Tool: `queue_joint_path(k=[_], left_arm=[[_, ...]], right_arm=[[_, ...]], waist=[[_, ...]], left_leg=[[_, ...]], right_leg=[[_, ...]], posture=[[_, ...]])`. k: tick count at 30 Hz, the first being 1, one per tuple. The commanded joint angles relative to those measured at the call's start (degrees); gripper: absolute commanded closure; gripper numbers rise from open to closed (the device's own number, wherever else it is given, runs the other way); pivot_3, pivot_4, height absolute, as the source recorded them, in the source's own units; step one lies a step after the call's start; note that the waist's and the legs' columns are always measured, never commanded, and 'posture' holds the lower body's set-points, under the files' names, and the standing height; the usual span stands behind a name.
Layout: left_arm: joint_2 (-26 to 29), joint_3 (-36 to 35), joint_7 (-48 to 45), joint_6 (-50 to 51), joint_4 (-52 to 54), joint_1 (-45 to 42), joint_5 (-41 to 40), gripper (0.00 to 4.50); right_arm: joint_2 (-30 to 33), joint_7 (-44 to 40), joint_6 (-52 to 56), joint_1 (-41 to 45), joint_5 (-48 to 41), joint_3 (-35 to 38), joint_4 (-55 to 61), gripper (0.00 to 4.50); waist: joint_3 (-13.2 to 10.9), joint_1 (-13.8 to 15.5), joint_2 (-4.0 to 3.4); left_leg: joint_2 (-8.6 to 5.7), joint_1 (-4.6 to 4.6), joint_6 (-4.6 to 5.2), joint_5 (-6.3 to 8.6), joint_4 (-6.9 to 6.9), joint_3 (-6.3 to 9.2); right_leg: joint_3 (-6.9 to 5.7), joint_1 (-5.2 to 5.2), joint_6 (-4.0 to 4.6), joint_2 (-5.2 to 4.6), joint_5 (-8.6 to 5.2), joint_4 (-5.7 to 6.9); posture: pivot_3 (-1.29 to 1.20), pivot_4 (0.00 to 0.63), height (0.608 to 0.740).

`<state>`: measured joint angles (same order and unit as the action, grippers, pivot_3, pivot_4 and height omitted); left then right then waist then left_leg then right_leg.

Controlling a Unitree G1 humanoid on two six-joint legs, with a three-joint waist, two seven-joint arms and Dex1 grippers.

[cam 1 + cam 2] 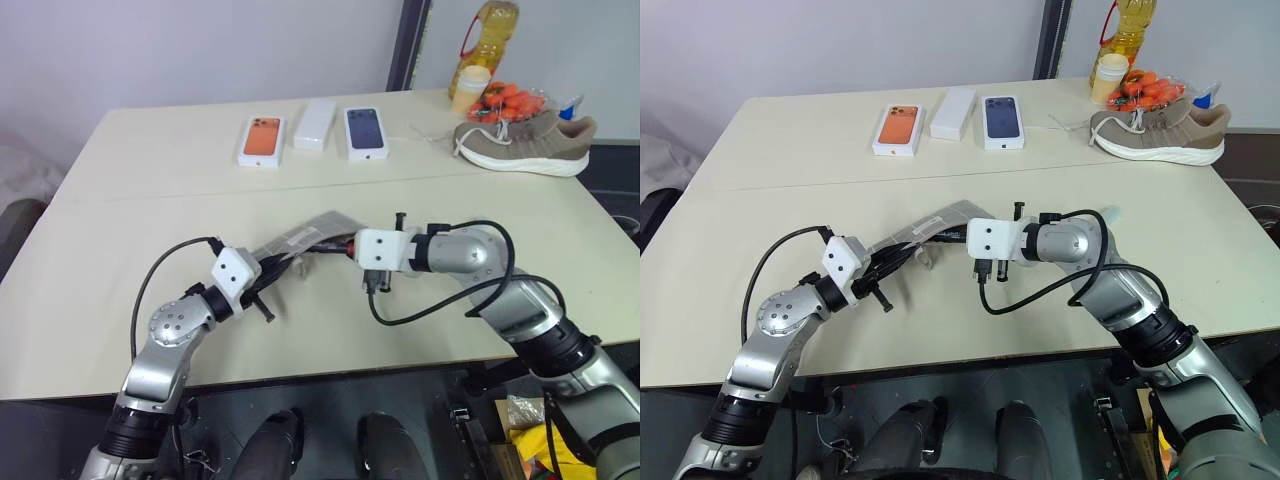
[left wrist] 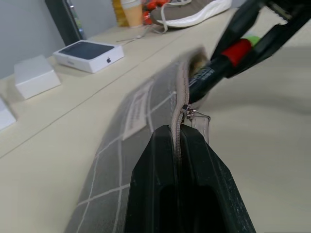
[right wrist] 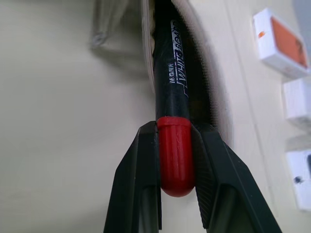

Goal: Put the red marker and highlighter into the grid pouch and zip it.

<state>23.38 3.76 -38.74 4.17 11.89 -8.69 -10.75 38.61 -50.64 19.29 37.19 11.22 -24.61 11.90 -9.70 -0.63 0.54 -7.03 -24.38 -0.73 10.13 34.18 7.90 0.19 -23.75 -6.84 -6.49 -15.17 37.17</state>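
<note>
At the middle of the table (image 1: 120, 200), we see the grid pouch (image 1: 300, 238) lifted between the two arms. The left gripper (image 2: 181, 145) is clamped tight on the pouch's zipper edge, just behind the zipper pull (image 2: 190, 112). The right gripper (image 3: 176, 145) holds the red marker (image 3: 172, 92) by its red cap, one finger against each side of it. The marker's black barrel runs from the fingers into the pouch's open mouth, so the marker is partly inside the pouch while the cap end remains outside in the grip. In the left wrist view a bit of light green shows just behind the red cap; we think it is the highlighter (image 2: 251, 39), but we cannot tell where it rests.

Counting things, we find one pouch, one red marker, and three phone boxes in a row at the table's far side: orange (image 1: 262, 140), white (image 1: 314, 124) and dark blue (image 1: 366, 132). One shoe (image 1: 525, 142) lies at the far right corner, beside one oil bottle (image 1: 484, 45).
</note>
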Motion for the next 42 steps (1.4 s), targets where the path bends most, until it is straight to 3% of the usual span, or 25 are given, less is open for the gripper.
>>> queue_joint_path(k=[1,5,13,17,21,26,33,36,41,42], left_arm=[[0.2,0.4,-0.5,0.3,3.1,-0.1,-1.1,4.5],[0.1,0.0,0.0,0.5,3.1,0.1,-0.8,4.5],[-1.7,-0.4,3.6,-0.4,0.2,-0.8,1.2,4.5],[-3.7,-0.5,6.9,-1.6,-3.0,-1.8,2.9,4.5],[-6.4,0.4,9.9,-2.4,-5.6,-3.2,4.8,4.5],[-8.4,1.6,10.8,-2.7,-6.4,-4.1,5.9,4.5],[-8.6,1.7,10.9,-2.6,-5.9,-4.1,5.7,4.5],[-8.4,1.4,10.8,-2.4,-5.5,-4.0,5.5,4.5],[-8.1,1.1,11.0,-2.1,-5.0,-3.6,5.4,4.5],[-8.0,0.9,11.0,-2.1,-4.9,-3.6,5.3,4.5]], right_arm=[[-0.9,-0.1,0.0,1.2,1.1,0.7,1.0,2.08],[0.1,1.0,0.3,0.6,3.0,2.9,1.4,0.09],[2.9,2.0,10.8,-8.7,-4.9,18.3,3.4,0.03],[-3.3,9.6,25.0,-9.5,-10.7,30.4,-1.3,0.03],[-8.9,21.6,31.4,-8.0,-9.8,36.7,-5.6,0.03],[-16.1,35.6,36.2,-5.1,-9.5,42.8,-10.6,0.03],[-20.7,44.3,35.8,-2.8,-12.1,47.5,-17.6,0.03],[-21.2,45.0,35.2,-2.7,-13.6,47.7,-18.6,0.91],[-20.4,43.6,33.5,-3.2,-14.8,44.5,-17.3,3.5],[-19.0,41.6,32.0,-3.8,-14.2,41.4,-16.1,3.6]], waist=[[0.0,0.0,0.0],[0.0,0.1,0.0],[0.0,0.5,0.01],[0.0,0.9,0.01],[0.0,1.1,0.0],[0.0,1.2,-0.01],[0.0,1.2,-0.02],[0.0,1.1,-0.03],[0.0,0.9,-0.04],[0.0,0.8,-0.04]], left_leg=[[0.0,0.0,0.0,0.0,0.0,0.0],[-0.01,0.0,0.0,0.0,0.0,0.0],[-0.01,0.0,0.02,0.01,0.0,0.03],[-0.01,0.02,0.03,0.01,0.04,0.0],[0.02,0.07,0.02,0.01,0.05,0.01],[0.0,0.06,0.02,0.01,0.04,-0.02],[-0.04,0.06,0.03,0.0,0.04,-0.02],[-0.03,0.08,0.03,0.0,0.04,-0.03],[-0.03,0.09,0.03,0.0,0.04,-0.02],[-0.03,0.09,0.04,0.0,0.04,-0.02]], right_leg=[[0.0,0.0,0.0,0.0,0.0,0.0],[0.0,0.01,0.0,-0.01,0.0,-0.01],[-0.02,0.05,0.0,-0.02,0.0,-0.06],[-0.01,0.08,0.01,-0.03,0.0,-0.06],[-0.01,0.1,0.02,-0.02,0.01,-0.02],[0.0,0.08,0.01,-0.01,0.01,-0.02],[0.0,0.1,0.01,-0.01,0.01,-0.01],[0.0,0.11,0.01,0.0,0.01,0.0],[0.0,0.12,0.01,0.01,0.01,0.02],[-0.01,0.12,0.01,0.01,0.01,0.02]], posture=[[0.0,0.15,0.74],[0.0,0.15,0.74],[0.0,0.15,0.74],[0.0,0.15,0.74],[0.0,0.15,0.74],[0.0,0.15,0.74],[0.0,0.15,0.74],[0.0,0.15,0.74],[0.0,0.15,0.74],[0.0,0.15,0.74]])
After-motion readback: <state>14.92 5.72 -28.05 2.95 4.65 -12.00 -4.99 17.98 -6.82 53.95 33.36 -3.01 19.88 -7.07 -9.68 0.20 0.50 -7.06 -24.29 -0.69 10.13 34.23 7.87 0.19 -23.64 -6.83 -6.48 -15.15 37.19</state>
